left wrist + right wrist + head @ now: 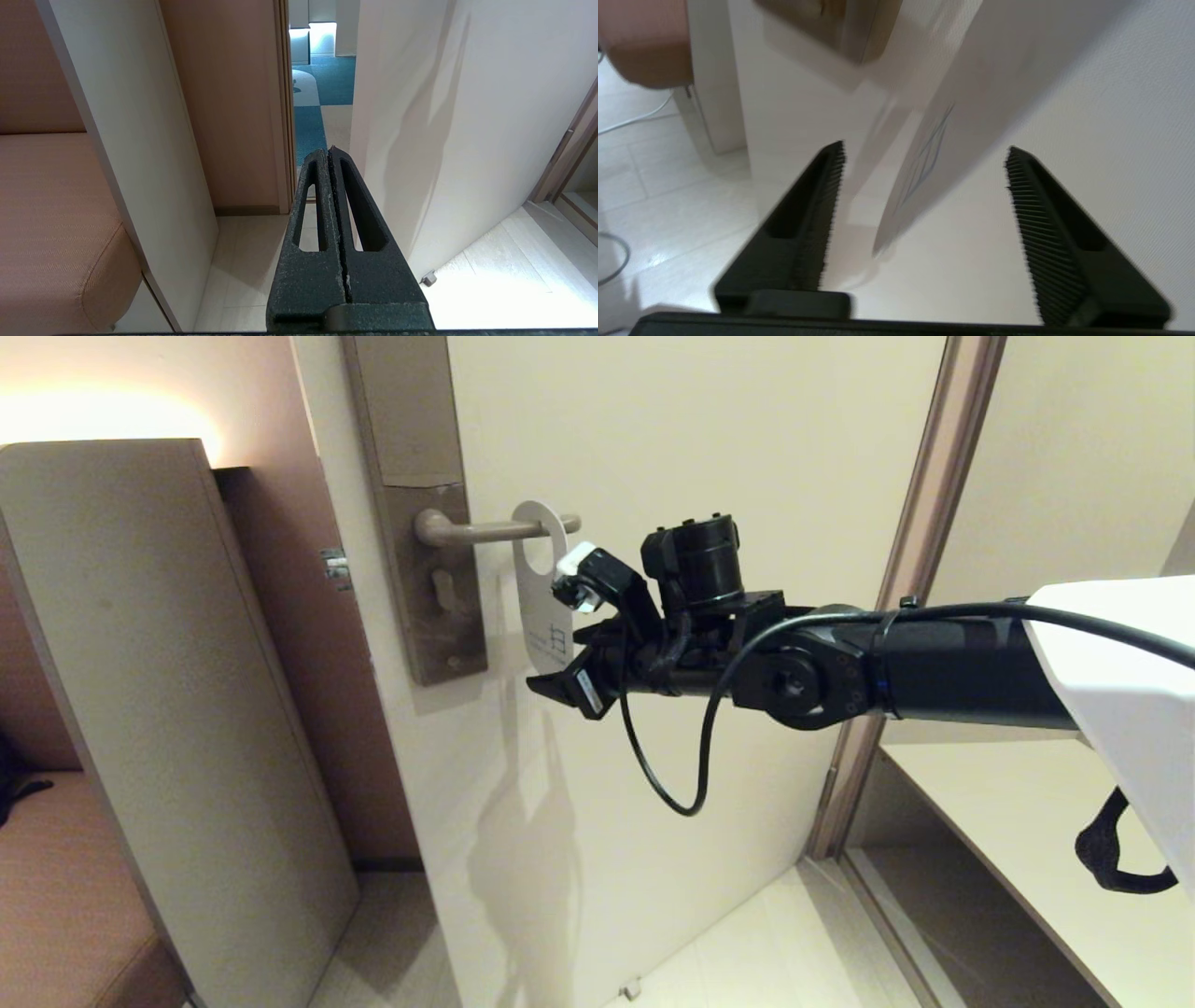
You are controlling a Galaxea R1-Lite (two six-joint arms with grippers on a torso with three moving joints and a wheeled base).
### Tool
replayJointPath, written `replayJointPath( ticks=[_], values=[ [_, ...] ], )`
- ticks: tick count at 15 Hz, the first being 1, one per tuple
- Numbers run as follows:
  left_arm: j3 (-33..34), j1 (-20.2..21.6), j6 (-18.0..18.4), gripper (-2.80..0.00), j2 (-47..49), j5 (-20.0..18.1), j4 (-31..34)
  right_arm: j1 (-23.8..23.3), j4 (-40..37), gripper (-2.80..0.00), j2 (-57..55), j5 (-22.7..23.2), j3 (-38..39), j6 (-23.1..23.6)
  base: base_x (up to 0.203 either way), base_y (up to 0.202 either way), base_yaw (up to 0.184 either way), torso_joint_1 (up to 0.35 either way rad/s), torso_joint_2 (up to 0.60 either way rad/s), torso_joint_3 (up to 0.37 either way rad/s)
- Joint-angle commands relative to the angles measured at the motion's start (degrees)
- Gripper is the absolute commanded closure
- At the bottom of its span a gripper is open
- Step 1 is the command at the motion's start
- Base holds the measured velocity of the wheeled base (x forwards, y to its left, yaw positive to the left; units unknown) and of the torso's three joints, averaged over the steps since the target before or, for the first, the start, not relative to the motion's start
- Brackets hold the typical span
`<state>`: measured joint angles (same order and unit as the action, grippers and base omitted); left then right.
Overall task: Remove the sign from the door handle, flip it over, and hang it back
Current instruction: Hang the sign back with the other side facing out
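Right gripper (567, 639) reaches level toward the cream door (709, 448) with its black ribbed fingers (817, 219) spread wide, one on each side of the lower edge of the sign (544, 607) and gripping nothing. That sign, a flat white rounded card hanger with a big round hole, hangs by the hole on the door handle (495, 530), a slim taupe-grey metal lever on a tall brownish-grey lock plate (411, 504). Its white face shows, with faint blue line markings near the bottom; the lettering is too blurred to read. Left gripper (331, 158) sits low, pressed shut and empty, pointing about level toward the open gap beside the door.
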<state>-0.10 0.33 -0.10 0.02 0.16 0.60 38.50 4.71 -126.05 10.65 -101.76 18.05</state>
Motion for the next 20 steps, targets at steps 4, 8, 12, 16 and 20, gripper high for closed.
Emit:
replayJointPath(
  ticks=[4, 8, 12, 16, 20],
  values=[
    [0.01, 0.02, 0.01, 0.00, -0.02, 0.02, -0.07, -1.82, -0.18, -2.80, 6.47, 0.29, 9.97, 0.00, 0.000, 0.000, 0.000, 0.000, 0.00, 0.000],
    [0.01, 0.02, 0.01, 0.00, -0.02, 0.02, 0.01, -5.65, -0.07, -2.80, 12.16, 0.24, 16.66, -0.07, 0.000, 0.000, 0.000, 0.000, 0.00, 0.000],
    [0.01, 0.02, 0.01, 0.00, -0.02, 0.02, 0.01, -8.76, 0.96, -2.80, 13.46, -0.32, 15.64, -0.13, 0.000, 0.000, 0.000, 0.000, 0.00, 0.000],
    [0.01, 0.02, 0.01, 0.00, -0.02, 0.02, 0.01, -8.61, 3.29, -2.80, 13.20, -1.44, 16.16, -0.21, 0.000, 0.000, 0.000, 0.000, 0.00, 0.000],
    [0.01, 0.02, 0.01, 0.00, -0.02, 0.02, -0.07, -7.97, 6.26, 0.00, 12.43, -1.42, 15.85, -0.30, 0.000, 0.000, 0.000, 0.000, 0.00, 0.000]
  ],
)
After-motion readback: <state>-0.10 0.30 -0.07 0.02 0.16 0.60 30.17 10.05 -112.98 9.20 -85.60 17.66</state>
